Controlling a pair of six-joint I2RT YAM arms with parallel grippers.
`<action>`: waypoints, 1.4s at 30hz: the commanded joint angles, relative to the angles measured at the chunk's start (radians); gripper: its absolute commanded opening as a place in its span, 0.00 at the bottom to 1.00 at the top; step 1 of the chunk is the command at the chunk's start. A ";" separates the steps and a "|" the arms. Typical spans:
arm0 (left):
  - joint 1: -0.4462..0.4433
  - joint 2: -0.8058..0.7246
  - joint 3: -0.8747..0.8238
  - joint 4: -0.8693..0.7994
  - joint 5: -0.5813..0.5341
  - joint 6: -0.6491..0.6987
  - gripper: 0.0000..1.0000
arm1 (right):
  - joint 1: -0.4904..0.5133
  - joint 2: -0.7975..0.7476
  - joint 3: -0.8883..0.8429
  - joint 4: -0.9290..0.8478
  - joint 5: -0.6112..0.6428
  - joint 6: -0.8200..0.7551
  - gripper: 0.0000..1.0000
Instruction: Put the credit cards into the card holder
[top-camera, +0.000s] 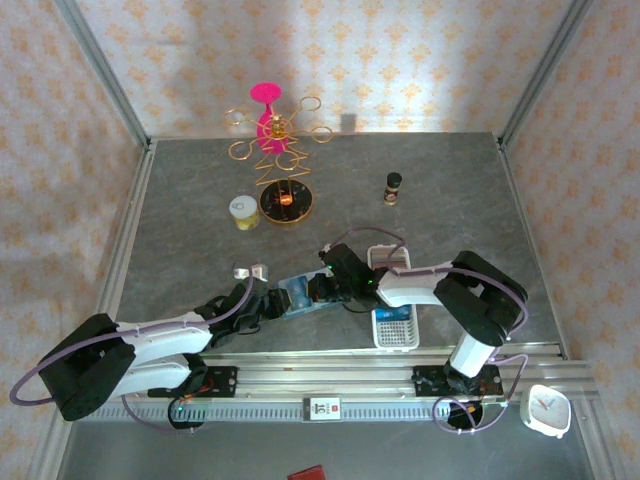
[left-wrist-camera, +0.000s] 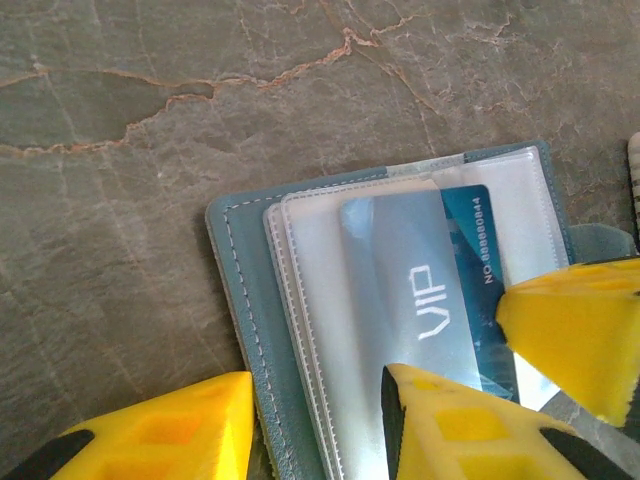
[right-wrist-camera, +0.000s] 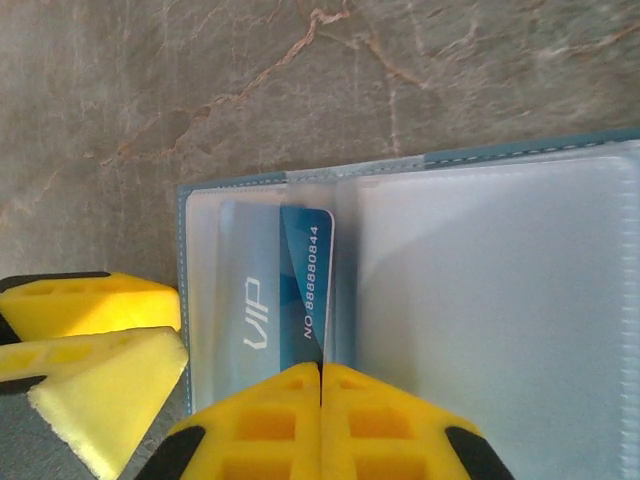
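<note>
blue card pinched at open holder

the card holder (right-wrist-camera: 480, 300) lies open on the grey worktop (right-wrist-camera: 150, 80), at the centre of the top view. a blue vip card (right-wrist-camera: 250, 300) sits partly in a clear sleeve left of centre in the right wrist view, with its blue end sticking out. the right pincer (right-wrist-camera: 320, 375), at the bottom edge, is clamped together on that blue card's end. the left pincer (left-wrist-camera: 315, 390) stands apart at the bottom of its own view, one finger over the vip card, the other beside the holder's edge.
</note>
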 joint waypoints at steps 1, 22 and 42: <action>-0.002 0.021 -0.023 0.021 -0.007 0.000 0.39 | 0.020 0.033 0.034 -0.044 -0.028 -0.035 0.00; -0.002 0.046 -0.028 0.053 0.009 0.001 0.38 | 0.064 -0.164 0.003 -0.268 0.235 0.020 0.40; -0.001 0.050 -0.042 0.073 0.030 -0.009 0.37 | 0.101 -0.057 0.032 -0.320 0.293 0.041 0.45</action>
